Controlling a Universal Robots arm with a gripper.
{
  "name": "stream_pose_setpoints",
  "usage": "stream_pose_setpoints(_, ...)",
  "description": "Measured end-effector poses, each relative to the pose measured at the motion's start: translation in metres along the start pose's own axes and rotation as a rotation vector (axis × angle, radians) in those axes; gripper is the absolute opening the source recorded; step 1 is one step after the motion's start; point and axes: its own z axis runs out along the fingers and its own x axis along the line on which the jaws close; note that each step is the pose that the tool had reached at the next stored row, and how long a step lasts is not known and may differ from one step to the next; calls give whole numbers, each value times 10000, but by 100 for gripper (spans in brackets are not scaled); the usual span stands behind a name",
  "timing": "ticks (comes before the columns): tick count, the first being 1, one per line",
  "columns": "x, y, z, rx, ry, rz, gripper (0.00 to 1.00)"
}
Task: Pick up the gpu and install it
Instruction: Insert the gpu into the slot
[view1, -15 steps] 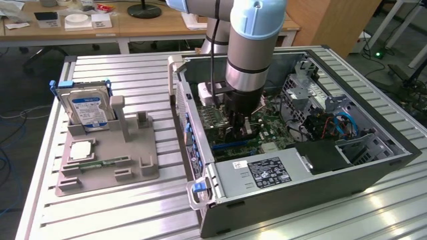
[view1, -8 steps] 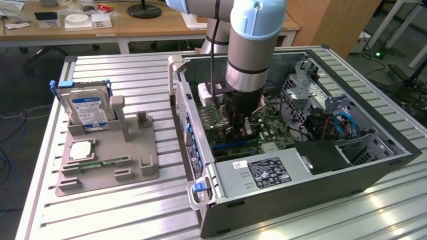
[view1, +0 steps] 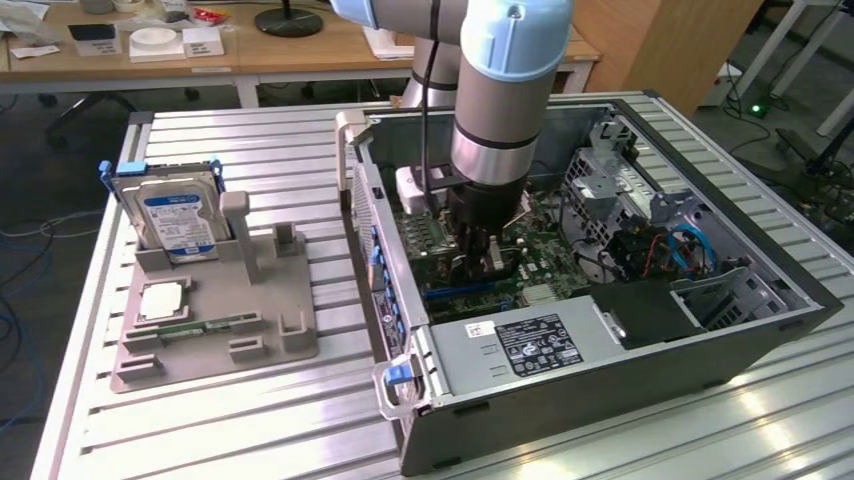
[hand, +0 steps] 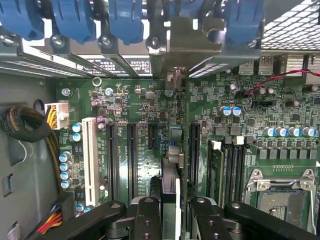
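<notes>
One tool (hand: 169, 220) pinching gpu (hand: 170, 150) edge-on over board (hand: 240, 115) | you risk jamming: card off-slot (hand: 192, 150) could bend.

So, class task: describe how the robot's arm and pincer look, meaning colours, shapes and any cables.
The arm is a silver-grey metal tube with pale blue joint caps and a black band near the wrist. A thin black cable runs alongside it. The pincer is black, with chunky bolted finger links.

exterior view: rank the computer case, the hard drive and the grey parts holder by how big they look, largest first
1. computer case
2. grey parts holder
3. hard drive

The gaps look clear, so camera nearness hardly matters.
</notes>
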Motion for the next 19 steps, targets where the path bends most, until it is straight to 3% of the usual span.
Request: stream_pose_setpoints(19,1,4,44,0,-2,0,27)
